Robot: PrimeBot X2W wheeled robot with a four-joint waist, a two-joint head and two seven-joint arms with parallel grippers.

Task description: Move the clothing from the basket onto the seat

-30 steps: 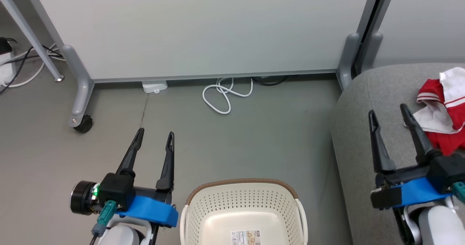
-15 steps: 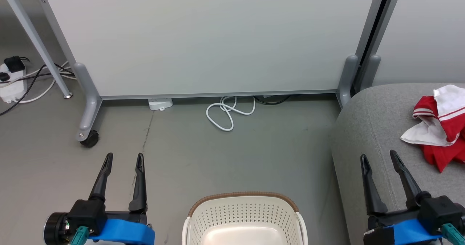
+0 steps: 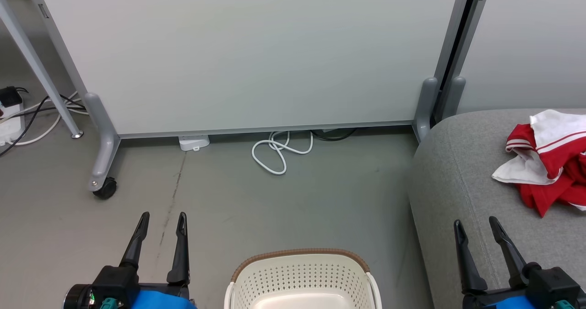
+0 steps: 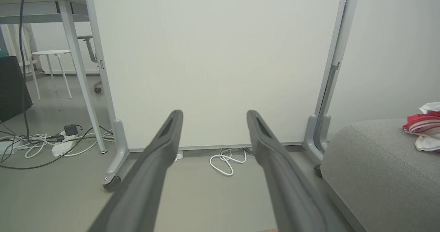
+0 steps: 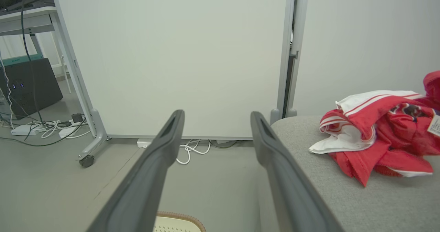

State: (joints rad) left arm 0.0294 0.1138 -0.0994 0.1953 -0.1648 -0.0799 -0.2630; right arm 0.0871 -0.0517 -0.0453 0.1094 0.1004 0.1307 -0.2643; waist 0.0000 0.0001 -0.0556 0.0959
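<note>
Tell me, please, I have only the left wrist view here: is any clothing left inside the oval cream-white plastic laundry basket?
Observer: In the head view, the part of the oval cream-white perforated basket that shows holds no garment; its near part is cut off by the frame.
Operator: And the right gripper, does it hold something?
Observer: No. The right gripper is open and empty, at the near edge of the large light-grey woven-fabric sofa, touching no garment.
Operator: How does the clothing lie?
Observer: The right wrist view shows the red and red-and-white striped garments as one crumpled heap on the sofa, with a white label at its right side.
</note>
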